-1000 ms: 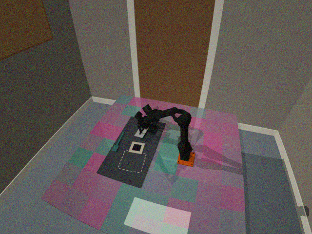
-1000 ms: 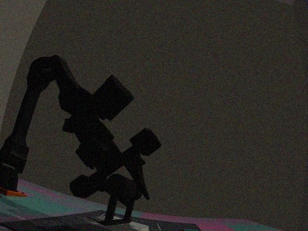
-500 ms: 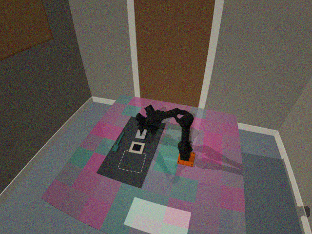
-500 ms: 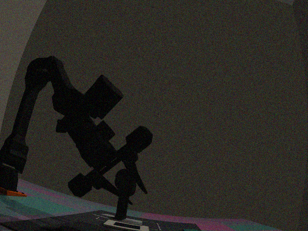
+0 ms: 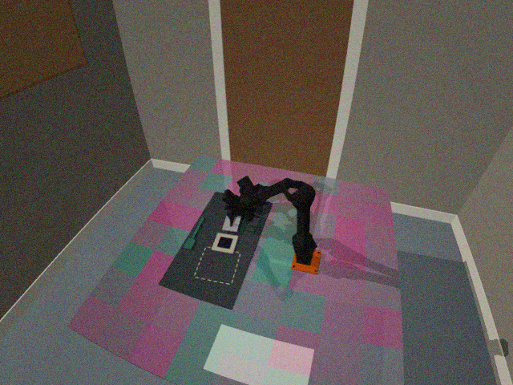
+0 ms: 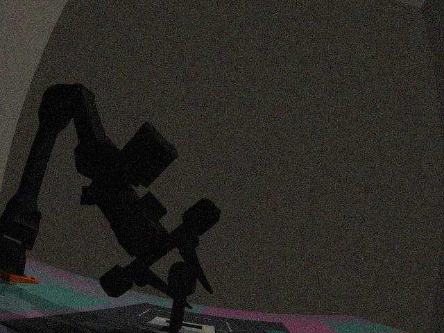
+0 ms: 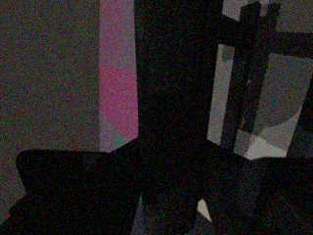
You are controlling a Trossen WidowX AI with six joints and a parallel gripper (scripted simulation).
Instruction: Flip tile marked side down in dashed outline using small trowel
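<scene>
The tile [image 5: 224, 242] is white with a black square mark facing up. It lies flat on the dark mat [image 5: 186, 277], just beyond the far side of the dashed outline [image 5: 195, 267]. My gripper [image 5: 243, 212] [image 6: 179, 283] [image 7: 170, 138] is shut on the small trowel's dark handle [image 7: 171, 98]. The trowel's pale blade [image 5: 231, 224] slants down to the mat right behind the tile's far edge. In the exterior view the arm is a dark outline, and the trowel's shaft [image 6: 177, 311] reaches down to the white tile [image 6: 207, 327].
A teal tool [image 5: 192, 235] lies along the mat's left edge. The arm's orange base [image 5: 306, 263] stands to the right of the mat. The checked table top [image 5: 256, 352] stretches toward the front, with walls at the back and left.
</scene>
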